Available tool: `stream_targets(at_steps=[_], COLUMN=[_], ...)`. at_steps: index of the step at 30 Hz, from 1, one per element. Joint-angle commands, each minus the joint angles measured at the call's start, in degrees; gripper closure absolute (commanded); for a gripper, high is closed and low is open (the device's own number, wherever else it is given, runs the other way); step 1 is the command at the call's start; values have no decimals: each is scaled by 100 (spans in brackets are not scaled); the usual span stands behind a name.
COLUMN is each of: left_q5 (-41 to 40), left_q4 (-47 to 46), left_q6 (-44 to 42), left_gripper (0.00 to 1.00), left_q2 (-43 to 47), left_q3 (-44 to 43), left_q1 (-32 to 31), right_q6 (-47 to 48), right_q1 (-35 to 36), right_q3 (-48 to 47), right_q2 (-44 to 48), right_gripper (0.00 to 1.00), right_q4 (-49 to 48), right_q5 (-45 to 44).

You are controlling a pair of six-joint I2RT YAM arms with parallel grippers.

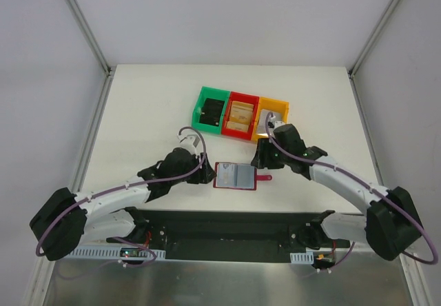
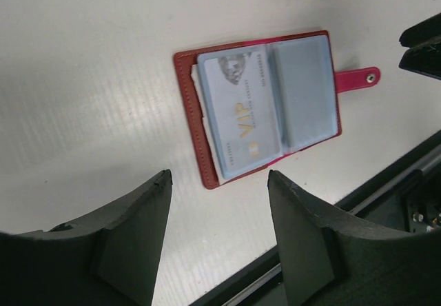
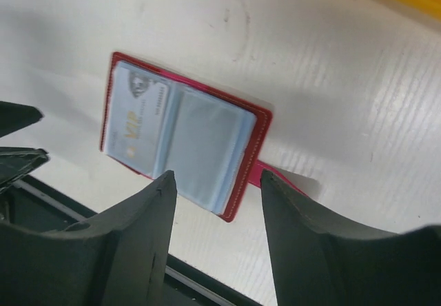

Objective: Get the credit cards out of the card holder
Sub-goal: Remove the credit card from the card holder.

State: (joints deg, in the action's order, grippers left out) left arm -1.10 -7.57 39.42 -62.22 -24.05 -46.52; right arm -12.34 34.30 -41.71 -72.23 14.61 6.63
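Note:
The card holder (image 1: 236, 176) lies open and flat on the white table, its red strap tab (image 1: 264, 178) pointing right. Inside, a pale blue credit card marked VIP (image 2: 238, 113) sits in the left sleeve, and the right sleeve (image 2: 303, 89) looks plain grey-blue. My left gripper (image 2: 219, 176) is open just left of the holder, with only bare table between its fingers. Also open, my right gripper (image 3: 217, 175) hovers at the holder's right edge (image 3: 238, 182), beside the tab (image 3: 256, 175), gripping nothing. The VIP card (image 3: 138, 123) also shows in the right wrist view.
Three joined bins stand behind the holder: green (image 1: 211, 111), red (image 1: 240, 116) and yellow (image 1: 271, 116), each with items inside. A black rail (image 1: 227, 216) runs along the near table edge, close to the holder. Grey walls enclose the table.

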Motion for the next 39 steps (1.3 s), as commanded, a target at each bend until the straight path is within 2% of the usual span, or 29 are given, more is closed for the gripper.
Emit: stream_targets(at_steps=[1, 6, 10, 12, 16, 26, 33, 39], left_q5=[706, 1428, 1499, 1517, 1289, 919, 638, 541], left_q4=[-901, -1729, -1879, -1984, -1941, -1774, -1581, -1554], left_q6=[-215, -128, 66, 136, 163, 118, 136, 110], left_gripper=[43, 47, 64, 72, 80, 89, 95, 95], left_q2=[43, -431, -861, -1011, -1205, -1741, -1847, -1899], left_q3=[-144, -205, -267, -267, -258, -319, -319, -328], left_q1=[-32, -24, -15, -15, 3, 56, 73, 82], right_q6=[-163, -655, -734, -901, -955, -1016, -1200, -1289], right_q1=[59, 76, 94, 138, 287, 463, 542, 569], right_q3=[356, 708, 524, 576, 621, 471, 541, 524], right_q2=[657, 482, -53, -247, -511, -1065, -1311, -1496], right_gripper=[45, 45, 48, 50, 53, 60, 61, 60], right_q4=[-871, -2013, -2032, -2277, -2551, -2718, -3157, -3368], right_q5=[478, 1207, 1805, 1833, 1648, 1481, 1516, 1525])
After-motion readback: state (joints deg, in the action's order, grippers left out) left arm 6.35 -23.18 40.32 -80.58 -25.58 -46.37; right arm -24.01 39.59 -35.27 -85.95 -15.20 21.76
